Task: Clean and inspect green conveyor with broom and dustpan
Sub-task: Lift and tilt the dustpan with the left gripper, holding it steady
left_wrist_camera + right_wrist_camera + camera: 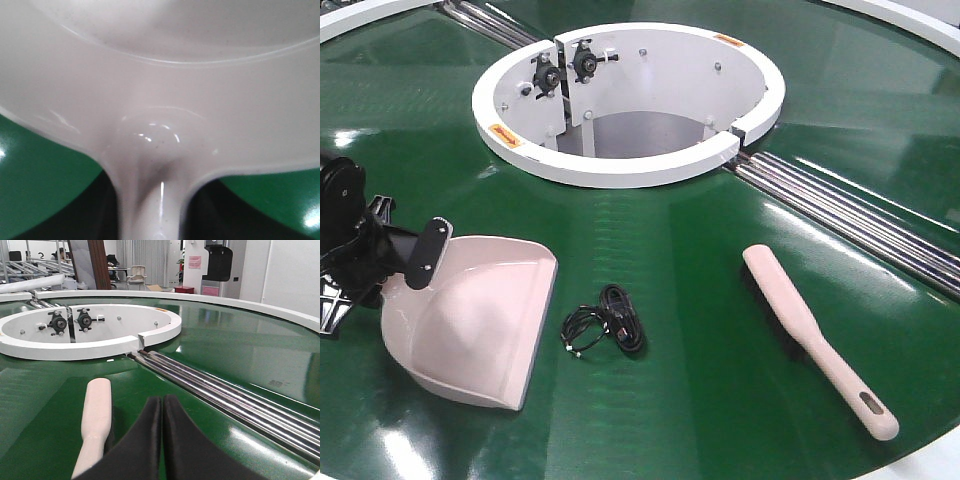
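Conveyor [720, 400] glossy green, workshop [135, 265] behind; left fingers [425, 255] pinch dustpan [470, 330], right fingers [145, 440] pressed together beside broom [96, 410].

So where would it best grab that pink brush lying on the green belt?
The brush lies flat, bristles down, so only its narrow sides offer a pinch. Best is probably the thin handle, near the slotted end, with the right tool coming straight down from above and closing across it; the handle is slimmer than the back.
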You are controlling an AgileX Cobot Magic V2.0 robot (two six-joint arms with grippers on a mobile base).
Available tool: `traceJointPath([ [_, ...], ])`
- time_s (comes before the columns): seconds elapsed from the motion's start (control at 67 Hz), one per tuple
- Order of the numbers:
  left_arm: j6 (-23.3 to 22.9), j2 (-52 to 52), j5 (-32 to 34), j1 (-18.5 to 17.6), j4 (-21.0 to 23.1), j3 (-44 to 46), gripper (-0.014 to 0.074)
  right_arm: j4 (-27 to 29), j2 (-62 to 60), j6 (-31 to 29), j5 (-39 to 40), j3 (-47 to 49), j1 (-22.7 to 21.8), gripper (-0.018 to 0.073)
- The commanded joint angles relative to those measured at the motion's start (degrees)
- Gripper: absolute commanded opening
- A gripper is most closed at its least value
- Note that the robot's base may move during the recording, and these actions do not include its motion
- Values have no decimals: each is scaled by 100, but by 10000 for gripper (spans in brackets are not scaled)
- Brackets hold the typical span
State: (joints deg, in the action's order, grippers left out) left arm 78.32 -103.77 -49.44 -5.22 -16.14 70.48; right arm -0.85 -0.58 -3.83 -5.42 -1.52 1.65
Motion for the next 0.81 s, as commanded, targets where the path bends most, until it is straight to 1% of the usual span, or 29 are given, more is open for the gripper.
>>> traceJointPath([
  [0.0, -5, 453, -80, -34, -76, 163, -8, -43, -105, -19, 411, -70, -22, -10],
  [0.134, -31, 708, -93, -34, -23, 169, -7, -43, -105, -19, 411, -70, -22, -10],
  [0.209, -199, 837, -125, -34, 49, 169, -7, -43, -105, -19, 411, -70, -22, -10],
  [0.269, -317, 898, -221, -34, 103, 169, -7, -43, -105, -19, 411, -70, -22, -10],
  [0.343, -324, 926, -387, -38, 108, 169, -7, -43, -105, -19, 411, -70, -22, -10],
  [0.418, -391, 939, -555, -114, 82, 169, -7, -43, -105, -19, 411, -70, -22, -10],
  [0.508, -513, 934, -549, -257, 55, 169, -7, -43, -105, -19, 411, -70, -22, -10],
  [0.553, -591, 934, -545, -357, -39, 169, -7, -43, -105, -19, 411, -70, -22, -10],
  [0.672, -1061, 924, -513, -574, -457, 169, -7, -43, -105, -19, 411, -70, -22, -10],
  [0.792, -1211, 924, -560, -617, -583, 169, -7, -43, -105, -19, 411, -70, -22, -10],
])
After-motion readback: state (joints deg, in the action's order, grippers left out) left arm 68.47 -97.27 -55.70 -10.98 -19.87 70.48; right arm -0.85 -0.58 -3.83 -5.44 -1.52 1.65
